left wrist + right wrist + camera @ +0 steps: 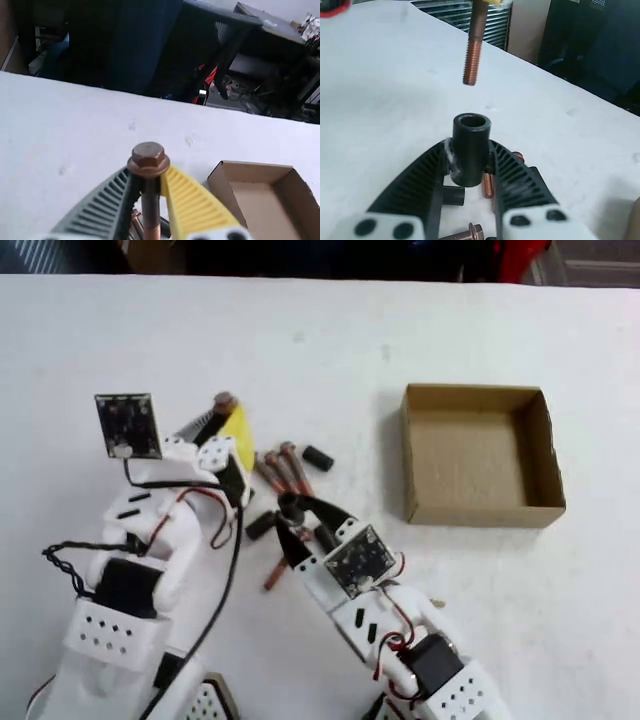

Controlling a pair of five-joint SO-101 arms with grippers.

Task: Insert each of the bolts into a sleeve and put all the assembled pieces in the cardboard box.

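Note:
My left gripper [148,175] is shut on a copper bolt [148,158], head up, between its grey and yellow fingers [192,205]. In the high view this left gripper [226,420] stands left of the loose parts. My right gripper [470,152] is shut on a black sleeve [470,147], held upright with its bore facing up. The held bolt [474,45] hangs threads down above and a little behind that sleeve, apart from it. The right gripper [290,512] sits among the loose parts. The cardboard box [530,510] stands to the right, with nothing inside.
Two loose bolts [283,468] and a black sleeve [318,457] lie between the grippers. Another sleeve [260,525] and a bolt [275,573] lie nearer the right arm. White table stretches behind and to the right of the box.

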